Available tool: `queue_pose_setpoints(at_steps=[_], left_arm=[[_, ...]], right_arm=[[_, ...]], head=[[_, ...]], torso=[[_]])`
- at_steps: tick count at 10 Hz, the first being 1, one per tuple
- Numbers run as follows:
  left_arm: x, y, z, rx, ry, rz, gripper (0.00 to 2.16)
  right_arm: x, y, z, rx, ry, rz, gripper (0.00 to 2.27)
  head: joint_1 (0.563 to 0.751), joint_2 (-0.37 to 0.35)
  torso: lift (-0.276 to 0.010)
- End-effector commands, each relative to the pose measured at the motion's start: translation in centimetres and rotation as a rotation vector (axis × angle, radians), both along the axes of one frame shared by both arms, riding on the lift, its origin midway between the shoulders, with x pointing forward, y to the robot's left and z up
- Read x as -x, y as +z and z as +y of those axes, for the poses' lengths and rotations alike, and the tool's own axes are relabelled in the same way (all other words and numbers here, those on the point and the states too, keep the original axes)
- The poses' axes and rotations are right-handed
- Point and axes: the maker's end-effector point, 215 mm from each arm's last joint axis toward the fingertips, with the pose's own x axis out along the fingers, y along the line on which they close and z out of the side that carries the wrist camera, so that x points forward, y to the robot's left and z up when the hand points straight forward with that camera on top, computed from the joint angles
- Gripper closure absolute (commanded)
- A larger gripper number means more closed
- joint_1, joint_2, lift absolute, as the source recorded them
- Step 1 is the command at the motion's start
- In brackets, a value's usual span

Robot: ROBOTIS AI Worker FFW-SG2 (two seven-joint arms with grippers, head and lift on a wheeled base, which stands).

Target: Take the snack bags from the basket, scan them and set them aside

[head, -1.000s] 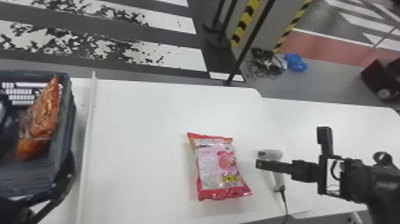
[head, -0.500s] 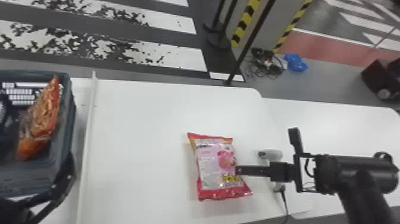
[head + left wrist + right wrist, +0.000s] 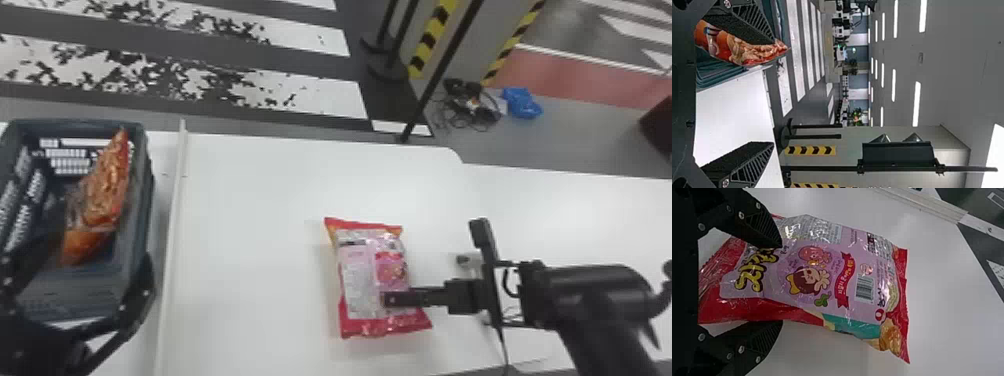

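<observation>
the right hand [image 3: 781, 284] is open, fingers astride one end of the pink snack bag [image 3: 828, 272]; that spread looks meant for a grip across its width. the bag lies flat on the desk [image 3: 250, 200], barcode [image 3: 864, 289] up, which should suit scanning. the left hand [image 3: 773, 93], open too, is by the near end of the basket [image 3: 142, 210], probably idle. inside, an orange snack bag [image 3: 107, 185] sits tilted, presumably next for scanning.
</observation>
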Motion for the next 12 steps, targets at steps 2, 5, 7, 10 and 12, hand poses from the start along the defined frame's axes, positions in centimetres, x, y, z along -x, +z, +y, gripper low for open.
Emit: queue_pose_setpoints(at_steps=[2,5,7,10,12], left_arm=[[0.0,-0.1,0.1,0.0,0.002,0.001,0.08],[-0.1,-0.1,0.0,-0.001,0.0,-0.001,0.08],[-0.1,-0.4,0.1,-0.002,0.002,0.005,0.08],[-0.1,-0.2,0.1,-0.001,0.002,0.001,0.08],[-0.1,-0.5,0.1,-0.004,0.001,0.005,0.08]], right_arm=[[-0.8,0.2,-0.3,0.041,-0.007,-0.083,2.25],[-1.7,4.1,-1.4,0.023,-0.09,-0.161,2.25],[-3.2,9.9,-4.0,-0.083,-0.226,-0.202,2.25],[-7.8,15.9,-12.6,-0.064,-0.445,-0.34,2.25],[-10.6,16.4,-21.4,0.027,-0.624,-0.439,2.25]], head=[[0.695,-0.26],[0.695,-0.273],[0.695,-0.285],[0.695,-0.342],[0.695,-0.35]], torso=[[-0.075],[-0.075],[-0.075],[-0.075],[-0.075]])
